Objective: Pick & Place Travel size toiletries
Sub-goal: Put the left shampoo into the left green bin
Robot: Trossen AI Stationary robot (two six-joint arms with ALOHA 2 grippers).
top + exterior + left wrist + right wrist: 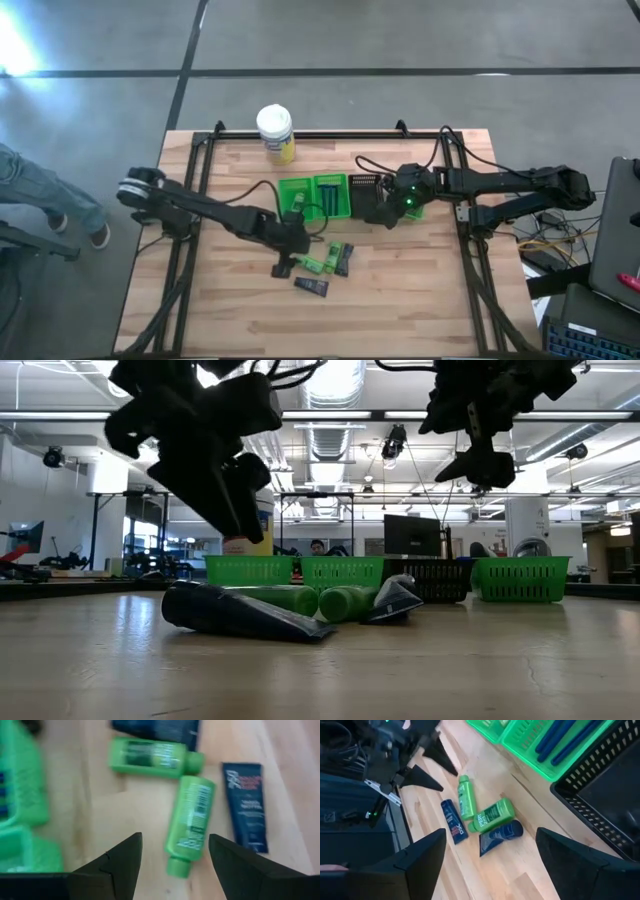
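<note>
Two bright green bottles (191, 822) (152, 757) and two dark tubes (246, 805) (160, 727) lie flat on the wooden table, close together. In the high view the cluster (325, 265) sits near the table's middle. My left gripper (174, 852) hangs open just above it, its fingers on either side of the nearer bottle's cap end without touching; the low view shows it (235, 500) clear of the nearest tube (240, 615). My right gripper (490, 852) is open and higher up, over the trays (385, 210), holding nothing.
A row of small trays stands beyond the cluster: two green ones (298, 198) (333, 195), one holding thin dark blue sticks (560, 737), a black one (605, 805) and another green one (418, 208). A white-lidded yellow jar (275, 132) stands at the far edge.
</note>
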